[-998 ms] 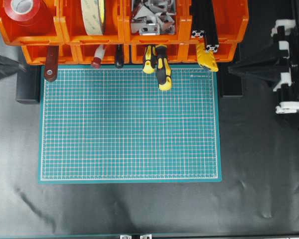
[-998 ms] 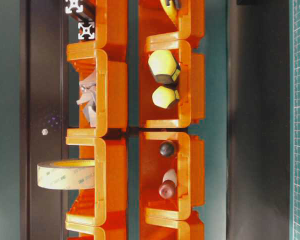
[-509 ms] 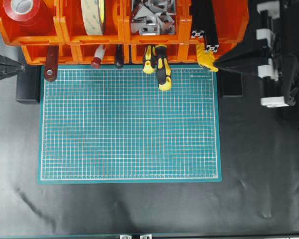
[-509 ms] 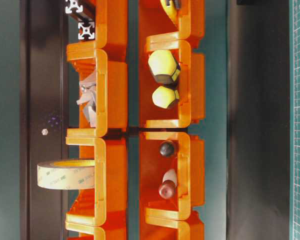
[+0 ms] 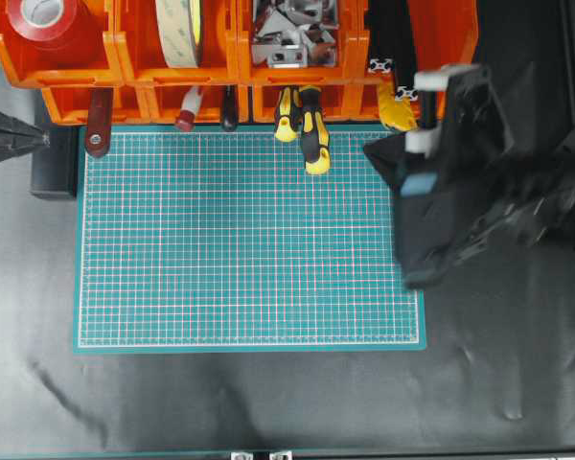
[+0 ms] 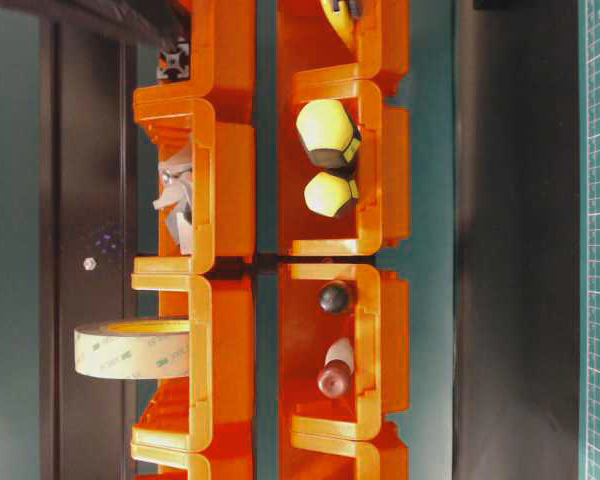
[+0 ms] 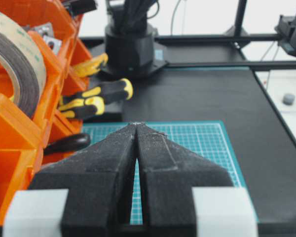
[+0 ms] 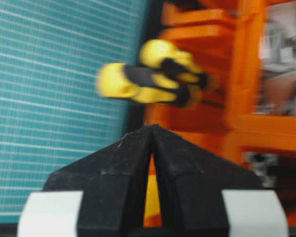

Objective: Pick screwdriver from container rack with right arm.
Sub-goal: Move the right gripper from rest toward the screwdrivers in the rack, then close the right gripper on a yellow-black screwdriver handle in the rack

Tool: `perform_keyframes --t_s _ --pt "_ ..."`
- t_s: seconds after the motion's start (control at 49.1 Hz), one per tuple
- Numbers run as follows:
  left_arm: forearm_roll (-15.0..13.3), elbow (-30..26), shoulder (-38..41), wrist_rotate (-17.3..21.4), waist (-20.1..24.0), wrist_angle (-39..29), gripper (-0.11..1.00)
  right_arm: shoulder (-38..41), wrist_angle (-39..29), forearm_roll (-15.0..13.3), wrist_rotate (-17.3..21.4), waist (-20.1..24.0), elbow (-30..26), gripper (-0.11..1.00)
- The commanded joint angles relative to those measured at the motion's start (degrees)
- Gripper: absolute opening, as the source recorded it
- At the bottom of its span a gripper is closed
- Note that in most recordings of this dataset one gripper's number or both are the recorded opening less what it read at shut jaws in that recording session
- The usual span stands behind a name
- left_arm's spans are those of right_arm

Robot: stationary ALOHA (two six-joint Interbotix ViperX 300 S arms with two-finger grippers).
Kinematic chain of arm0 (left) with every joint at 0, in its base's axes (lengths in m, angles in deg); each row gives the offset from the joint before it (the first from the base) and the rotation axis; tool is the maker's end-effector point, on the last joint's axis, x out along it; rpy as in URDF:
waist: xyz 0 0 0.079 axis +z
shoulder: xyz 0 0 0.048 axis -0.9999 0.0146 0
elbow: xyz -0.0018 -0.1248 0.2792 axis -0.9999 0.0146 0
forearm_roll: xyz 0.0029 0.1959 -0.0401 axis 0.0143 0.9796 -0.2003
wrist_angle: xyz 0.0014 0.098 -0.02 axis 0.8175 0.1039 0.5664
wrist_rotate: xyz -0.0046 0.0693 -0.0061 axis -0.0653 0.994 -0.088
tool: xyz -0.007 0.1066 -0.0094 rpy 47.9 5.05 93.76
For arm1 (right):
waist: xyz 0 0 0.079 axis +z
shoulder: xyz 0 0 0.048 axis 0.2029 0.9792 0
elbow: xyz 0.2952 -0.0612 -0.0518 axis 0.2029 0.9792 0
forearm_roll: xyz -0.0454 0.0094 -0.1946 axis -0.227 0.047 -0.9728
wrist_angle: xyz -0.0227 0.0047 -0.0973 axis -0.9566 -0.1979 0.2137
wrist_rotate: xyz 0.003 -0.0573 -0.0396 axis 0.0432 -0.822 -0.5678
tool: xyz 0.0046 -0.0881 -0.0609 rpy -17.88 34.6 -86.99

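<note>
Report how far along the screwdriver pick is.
Done: nothing is picked. The screwdriver lies in the container rack, its handle sticking out over the green mat. In hand: the right arm is over the mat's right edge, its hand shut, empty and pointed at the yellow handles. Left: open, grasp the handle, pull it out. The left hand is shut.

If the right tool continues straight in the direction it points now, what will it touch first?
Probably the yellow-and-black handles: the right tool, shut, points at the screwdriver and the shorter tool beside it, sticking out of the container rack. The picture is blurred, so depth and which comes first are uncertain.
</note>
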Motion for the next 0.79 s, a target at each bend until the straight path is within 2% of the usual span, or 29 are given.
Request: perform_keyframes --t_s 0.0,0.081,0.143,0.265,0.57,0.652,0.774 --pt "0.18 -1.76 0.62 -0.18 -0.35 0.26 0.00 2.46 -6.24 -10.81 4.22 4.13 -2.29 0.00" --pt "0.18 -1.76 0.62 -0.18 -0.62 0.26 0.00 5.01 -11.07 -17.93 9.32 7.47 -1.85 0.00" --pt "0.09 -1.76 0.62 -0.18 -0.88 0.26 0.00 6.68 -13.54 -20.48 12.57 9.32 -1.32 0.00" --pt "0.18 -1.76 0.53 -0.18 -1.23 0.09 0.00 9.58 -15.82 -21.18 16.08 12.13 -0.35 0.00" --pt "0.18 -1.67 0.53 -0.26 -1.32 -0.35 0.00 13.36 -15.29 -21.45 15.56 13.80 0.26 0.03" --pt "0.18 -1.58 0.62 -0.26 -1.41 -0.35 0.00 13.45 -14.33 -21.45 15.47 13.71 0.62 0.16" --pt "0.09 -1.32 0.62 -0.35 -1.41 -0.35 0.00 13.97 -11.69 -21.45 16.00 12.83 1.76 0.50"
